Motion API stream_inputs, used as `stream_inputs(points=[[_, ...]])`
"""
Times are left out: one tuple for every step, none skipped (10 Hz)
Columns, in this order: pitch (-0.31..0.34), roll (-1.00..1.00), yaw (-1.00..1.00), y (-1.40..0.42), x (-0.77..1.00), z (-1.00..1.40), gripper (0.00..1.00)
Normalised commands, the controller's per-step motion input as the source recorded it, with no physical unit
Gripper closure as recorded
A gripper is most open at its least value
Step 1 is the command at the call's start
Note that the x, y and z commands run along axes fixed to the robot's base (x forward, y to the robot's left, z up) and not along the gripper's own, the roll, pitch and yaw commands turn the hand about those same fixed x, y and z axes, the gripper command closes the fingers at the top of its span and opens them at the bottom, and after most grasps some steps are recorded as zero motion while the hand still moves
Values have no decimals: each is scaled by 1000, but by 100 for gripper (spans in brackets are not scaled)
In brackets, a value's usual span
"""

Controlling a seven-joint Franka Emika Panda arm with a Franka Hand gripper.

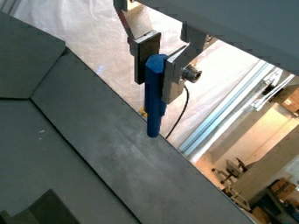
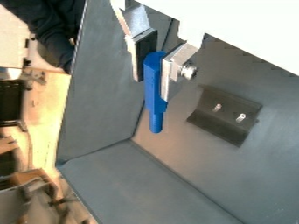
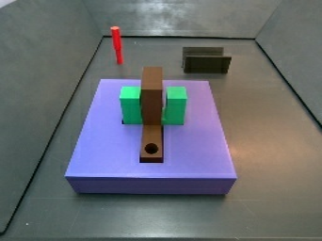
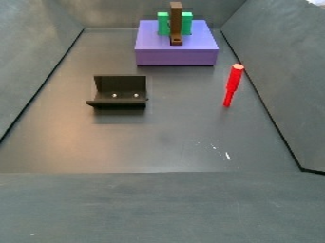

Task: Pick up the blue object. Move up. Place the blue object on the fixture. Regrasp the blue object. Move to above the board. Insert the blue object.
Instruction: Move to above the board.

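Wrist views showing gripper (image 1: 163,59) clamping blue object (image 1: 153,94) at a tilt, hanging high, likely heading for fixture (image 2: 225,115) for regrasping.

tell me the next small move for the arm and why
Probably carry it toward the fixture and lower. The gripper is shut on the blue object, which hangs clear of the floor in both wrist views, and the fixture stands empty in a side view.

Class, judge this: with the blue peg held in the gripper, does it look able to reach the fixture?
Probably yes. The gripper holds the blue peg above the floor, and in a wrist view the fixture stands below with nothing between them.
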Motion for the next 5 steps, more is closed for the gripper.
stream_inputs(points=[[331, -1000, 10, -1400, -948, 261, 100], [323, -1000, 33, -1400, -994, 272, 100], [327, -1000, 56, -1400, -975, 251, 100], [330, -1000, 75, -1400, -962, 261, 100], [330, -1000, 97, -772, -567, 168, 100]])
